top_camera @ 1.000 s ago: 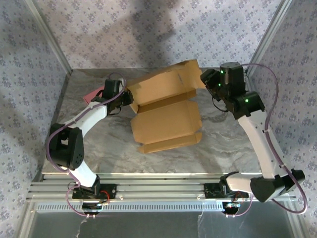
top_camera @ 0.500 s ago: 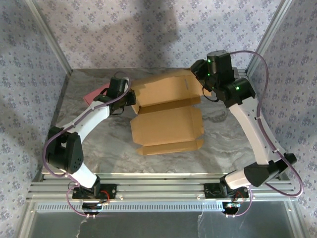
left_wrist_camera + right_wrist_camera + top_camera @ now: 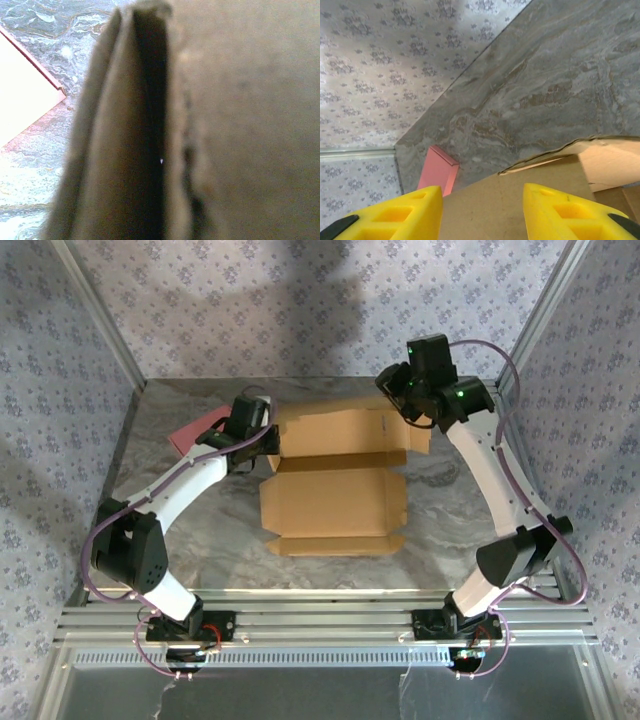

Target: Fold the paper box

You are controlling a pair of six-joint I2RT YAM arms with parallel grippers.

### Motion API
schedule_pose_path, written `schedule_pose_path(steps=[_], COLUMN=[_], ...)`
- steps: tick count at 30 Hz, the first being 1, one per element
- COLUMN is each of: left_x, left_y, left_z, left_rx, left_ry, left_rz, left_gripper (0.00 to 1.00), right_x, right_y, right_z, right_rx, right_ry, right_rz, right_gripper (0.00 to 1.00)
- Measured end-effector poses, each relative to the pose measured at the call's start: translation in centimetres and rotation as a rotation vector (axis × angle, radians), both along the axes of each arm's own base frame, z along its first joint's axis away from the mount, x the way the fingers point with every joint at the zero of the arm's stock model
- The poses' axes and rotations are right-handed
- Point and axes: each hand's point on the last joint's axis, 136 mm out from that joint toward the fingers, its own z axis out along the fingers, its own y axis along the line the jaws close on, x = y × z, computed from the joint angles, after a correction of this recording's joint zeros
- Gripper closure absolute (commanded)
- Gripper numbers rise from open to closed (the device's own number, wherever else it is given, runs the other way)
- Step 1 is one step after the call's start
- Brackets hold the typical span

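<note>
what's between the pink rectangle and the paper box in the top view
The left gripper and its wrist lie there, at the left edge of the paper box, right of the pink rectangle, in the top external view.

Bright even light; paper box blurred in left wrist view.
</note>
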Motion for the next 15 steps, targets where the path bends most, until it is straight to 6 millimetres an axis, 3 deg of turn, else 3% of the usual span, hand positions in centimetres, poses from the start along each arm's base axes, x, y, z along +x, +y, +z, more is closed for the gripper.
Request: schedule_pose_path(steps=[4,15], left_x=[0.0,0.3], left_y=[0.0,0.1], left_z=[0.3,1.6], left_rx=[0.010,0.027], left_ry=[-0.002,-0.021], left_rz=[-0.005,-0.005], left_gripper=[1.00,1.00], right_x=[-0.5,-0.9], right_y=[0.4,0.7], right_z=[-1.8,-3.3], right_rx=[0.009,0.046], right_ry=[0.053,0.092], right_rz=[0.018,0.020], right_gripper=[0.54,0.59])
